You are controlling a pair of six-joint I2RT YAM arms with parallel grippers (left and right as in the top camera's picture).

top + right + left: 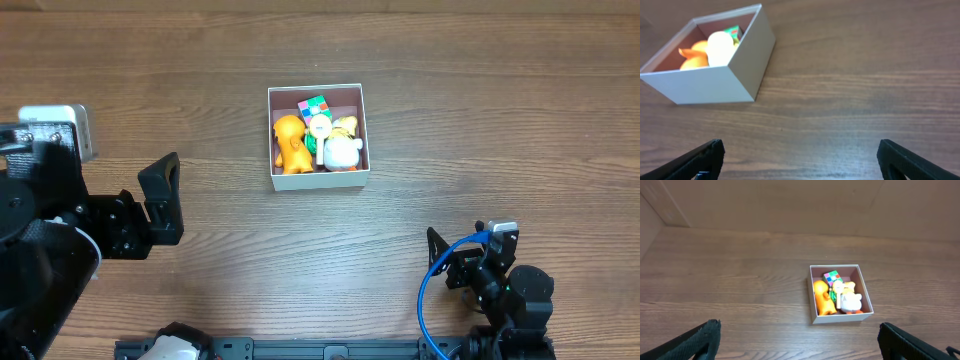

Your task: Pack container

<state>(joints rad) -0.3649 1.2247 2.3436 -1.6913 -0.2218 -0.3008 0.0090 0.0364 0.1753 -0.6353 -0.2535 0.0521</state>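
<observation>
The container (pixel 318 181), a white-walled square box, sits at the table's middle. Inside lie an orange toy (pixel 290 142), a colourful cube (pixel 314 105), a white toy (pixel 341 152) and a yellow toy (pixel 345 124). It also shows in the left wrist view (pixel 837 317) and the right wrist view (pixel 715 82). My left gripper (pixel 170 200) is open and empty, well left of the box; in its own view (pixel 800 340) both fingers stand wide apart. My right gripper (pixel 455 262) is open and empty near the front right, fingers wide apart in its own view (pixel 800 157).
A blue cable (pixel 432 290) loops beside the right arm. A white-topped unit (pixel 57 125) sits on the left arm at the table's left edge. A black rail (pixel 330 350) runs along the front edge.
</observation>
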